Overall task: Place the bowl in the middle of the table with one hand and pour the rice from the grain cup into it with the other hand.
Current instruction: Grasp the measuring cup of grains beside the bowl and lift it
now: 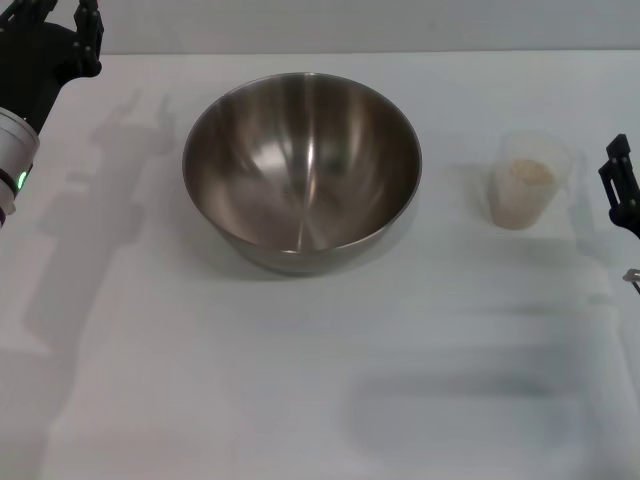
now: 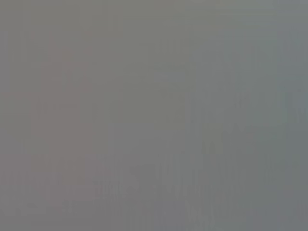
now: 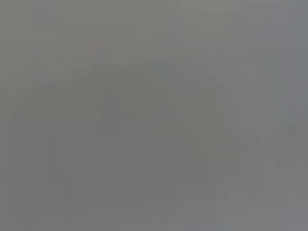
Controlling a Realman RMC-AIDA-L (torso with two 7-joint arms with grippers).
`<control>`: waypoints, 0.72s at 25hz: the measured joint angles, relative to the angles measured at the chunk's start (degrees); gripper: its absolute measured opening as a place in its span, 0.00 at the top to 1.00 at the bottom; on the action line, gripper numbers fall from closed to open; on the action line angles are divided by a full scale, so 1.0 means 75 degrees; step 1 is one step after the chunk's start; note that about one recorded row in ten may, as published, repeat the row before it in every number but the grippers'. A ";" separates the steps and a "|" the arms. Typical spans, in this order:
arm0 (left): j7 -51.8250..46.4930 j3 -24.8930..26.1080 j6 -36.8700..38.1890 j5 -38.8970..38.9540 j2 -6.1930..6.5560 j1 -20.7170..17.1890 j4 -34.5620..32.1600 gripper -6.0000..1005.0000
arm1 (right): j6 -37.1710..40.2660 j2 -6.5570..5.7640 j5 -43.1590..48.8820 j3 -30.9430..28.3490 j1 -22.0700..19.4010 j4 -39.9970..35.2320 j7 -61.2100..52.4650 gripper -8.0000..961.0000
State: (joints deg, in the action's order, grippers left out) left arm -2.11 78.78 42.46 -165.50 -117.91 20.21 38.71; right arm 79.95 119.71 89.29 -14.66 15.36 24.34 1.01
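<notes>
Only from head view, bowl (image 1: pixel 301 170)

The white worktop (image 1: pixel 300 380) is carrying two things. A steel bowl (image 1: pixel 301 170) is sitting upright on it toward the far side, a little left of the middle. A small clear cup (image 1: pixel 530 182) is standing upright well apart on the bowl's right, holding pale rice (image 1: pixel 531 172). Soft shadows are lying across the worktop's near and left parts

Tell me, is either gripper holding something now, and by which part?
Nothing is held. The left gripper and right gripper are away from the steel bowl and clear plastic cup.
</notes>
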 joint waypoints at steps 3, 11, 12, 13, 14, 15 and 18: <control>-0.0049 0.0012 0.0000 0.0007 -0.0003 0.0003 0.0010 0.62 | -0.0024 0.0002 0.0000 0.0014 -0.0057 0.0028 -0.0002 0.28; -0.0100 0.0114 -0.0001 0.0047 -0.0013 -0.0041 0.0005 0.62 | -0.0151 0.0012 -0.0007 0.0032 -0.0254 0.0101 -0.0006 0.28; -0.0122 0.0118 -0.0001 0.0047 -0.0015 -0.0054 0.0013 0.62 | -0.0179 0.0012 -0.0008 0.0032 -0.0272 0.0102 -0.0007 0.28; -0.0156 0.0121 -0.0001 0.0044 -0.0018 -0.0069 0.0022 0.62 | -0.0179 0.0012 -0.0008 0.0032 -0.0272 0.0102 -0.0007 0.28; -0.0195 0.0121 -0.0001 0.0042 -0.0019 -0.0079 0.0023 0.62 | -0.0259 0.0013 -0.0010 0.0016 -0.0293 0.0103 -0.0036 0.28; -0.0195 0.0121 -0.0001 0.0042 -0.0019 -0.0079 0.0023 0.62 | -0.0259 0.0013 -0.0010 0.0016 -0.0293 0.0103 -0.0036 0.28; -0.0288 0.0121 -0.0001 0.0025 -0.0018 -0.0113 0.0022 0.62 | -0.0397 0.0013 -0.0012 0.0011 -0.0284 0.0056 -0.0239 0.28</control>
State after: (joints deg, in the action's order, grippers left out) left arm -4.28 79.69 42.45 -165.31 -118.04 19.36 38.88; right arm 76.97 119.80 89.20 -14.58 13.24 24.76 -0.79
